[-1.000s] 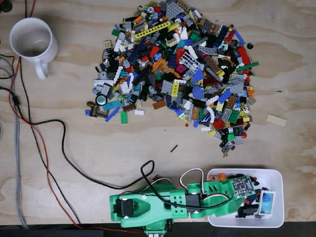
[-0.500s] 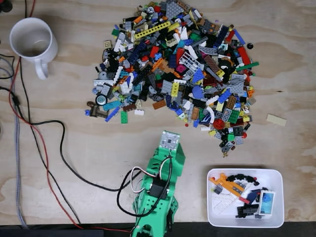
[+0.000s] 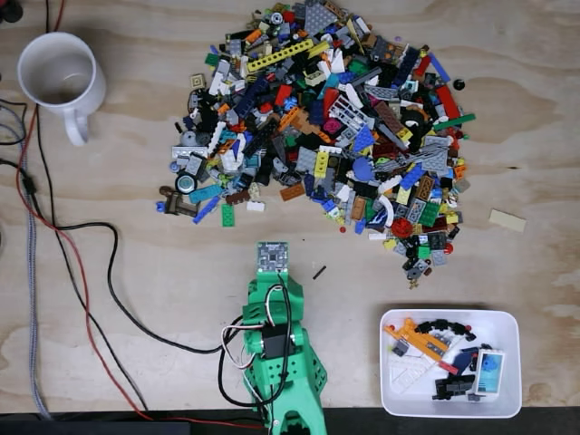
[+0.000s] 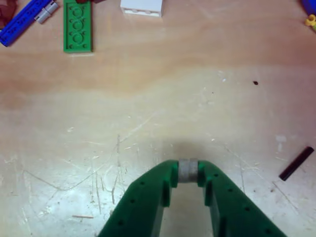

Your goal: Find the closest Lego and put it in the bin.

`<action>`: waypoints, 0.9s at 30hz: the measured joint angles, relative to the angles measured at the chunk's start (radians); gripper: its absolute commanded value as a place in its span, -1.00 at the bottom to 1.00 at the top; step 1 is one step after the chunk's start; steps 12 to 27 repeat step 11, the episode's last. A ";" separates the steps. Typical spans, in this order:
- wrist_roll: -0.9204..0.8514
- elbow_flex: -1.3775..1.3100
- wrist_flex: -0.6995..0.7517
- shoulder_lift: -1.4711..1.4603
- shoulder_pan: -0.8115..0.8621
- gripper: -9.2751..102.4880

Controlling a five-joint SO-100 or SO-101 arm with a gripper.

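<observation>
A big heap of mixed Lego (image 3: pixel 331 127) covers the upper middle of the table in the fixed view. Its nearest loose pieces are a green plate (image 3: pixel 227 215) (image 4: pixel 77 27), a white brick (image 3: pixel 256 206) (image 4: pixel 141 7) and a small black rod (image 3: pixel 319 272) (image 4: pixel 296 163). My green gripper (image 3: pixel 272 256) (image 4: pixel 187 171) hovers over bare wood just below the heap, left of the rod. Its tips meet on a small grey bit, and no Lego shows between them. The white bin (image 3: pixel 509 362) sits at the lower right with several pieces inside.
A white mug (image 3: pixel 59 77) stands at the top left. Black and red cables (image 3: pixel 113 272) trail across the left side toward the arm's base. A tan plate (image 3: pixel 507 220) lies alone at the right. Bare wood lies between the heap and the bin.
The arm swung left out of the bin and now points up at the heap. In the last half second its tip moved further left and slightly down.
</observation>
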 measured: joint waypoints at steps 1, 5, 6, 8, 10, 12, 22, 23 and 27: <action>0.000 0.009 -0.009 0.000 -0.002 -0.83; 0.002 0.069 -0.037 0.000 -0.002 -0.83; 0.002 0.087 -0.044 0.000 -0.002 -0.83; 0.002 0.100 -0.048 0.000 0.000 -0.83; 0.002 0.106 -0.052 0.002 0.000 -0.83; 0.002 0.109 -0.054 0.002 0.000 -0.83; 0.002 0.109 -0.054 0.002 0.000 -0.83; 0.002 0.109 -0.054 0.002 0.000 -0.83; 0.002 0.109 -0.054 0.002 0.000 -0.83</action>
